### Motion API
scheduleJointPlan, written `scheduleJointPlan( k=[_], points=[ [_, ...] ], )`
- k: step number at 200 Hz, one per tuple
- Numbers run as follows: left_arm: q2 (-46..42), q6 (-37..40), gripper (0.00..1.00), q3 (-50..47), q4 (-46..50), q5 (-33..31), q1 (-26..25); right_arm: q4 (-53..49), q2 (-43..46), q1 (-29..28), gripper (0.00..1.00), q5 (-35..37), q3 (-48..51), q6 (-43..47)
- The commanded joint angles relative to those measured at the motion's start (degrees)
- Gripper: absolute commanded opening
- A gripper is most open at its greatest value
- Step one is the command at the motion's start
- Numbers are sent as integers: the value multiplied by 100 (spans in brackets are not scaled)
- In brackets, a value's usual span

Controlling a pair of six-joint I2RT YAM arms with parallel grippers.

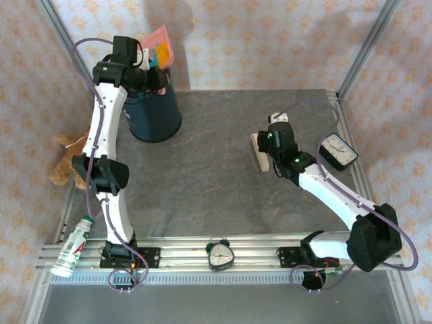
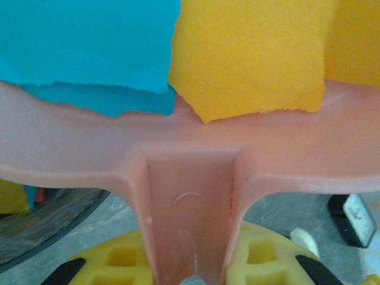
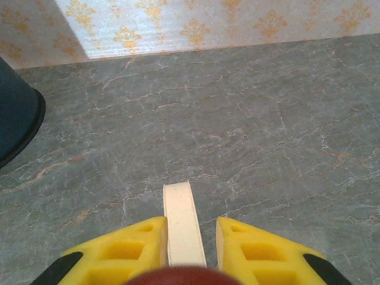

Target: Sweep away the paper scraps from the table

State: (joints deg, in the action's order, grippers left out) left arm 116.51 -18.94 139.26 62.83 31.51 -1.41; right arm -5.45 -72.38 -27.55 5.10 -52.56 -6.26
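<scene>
My left gripper [image 1: 150, 73] is raised over a dark blue bin [image 1: 155, 111] at the table's back left. It is shut on the handle [image 2: 190, 196] of a pink dustpan [image 1: 158, 46]. Paper scraps lie on the pan: a teal-blue piece [image 2: 89, 47] and a yellow-orange piece [image 2: 249, 53]. The yellow fingers [image 2: 122, 258] flank the handle. My right gripper [image 1: 271, 145] is well above the grey table [image 1: 223, 169] at mid right, shut on a cream brush [image 1: 259, 152]. In the right wrist view the cream handle [image 3: 181, 219] runs out between the fingers [image 3: 119, 249] over bare table [image 3: 237, 119].
A square black clock [image 1: 337, 151] stands at the right edge, close to my right arm. A small alarm clock [image 1: 220, 254] sits on the front rail. A bottle [image 1: 73, 246] and a plush toy [image 1: 64, 158] lie off the left edge. The bin's rim [image 3: 15, 113] is far left.
</scene>
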Motion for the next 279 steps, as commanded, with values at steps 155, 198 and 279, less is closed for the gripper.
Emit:
scheduleJointPlan(
  k=[155, 198, 279],
  points=[
    [-613, -3381, 0, -2079, -3960, 1564, 387, 62, -102, 30, 0, -49, -119, -174],
    [-878, -4313, 0, -2760, -5134, 1638, 418, 80, -118, 30, 0, -36, -80, -209],
    [-1077, -5943, 0, -3664, -7064, 1718, 413, 99, -110, 29, 0, -18, -35, -258]
  ],
)
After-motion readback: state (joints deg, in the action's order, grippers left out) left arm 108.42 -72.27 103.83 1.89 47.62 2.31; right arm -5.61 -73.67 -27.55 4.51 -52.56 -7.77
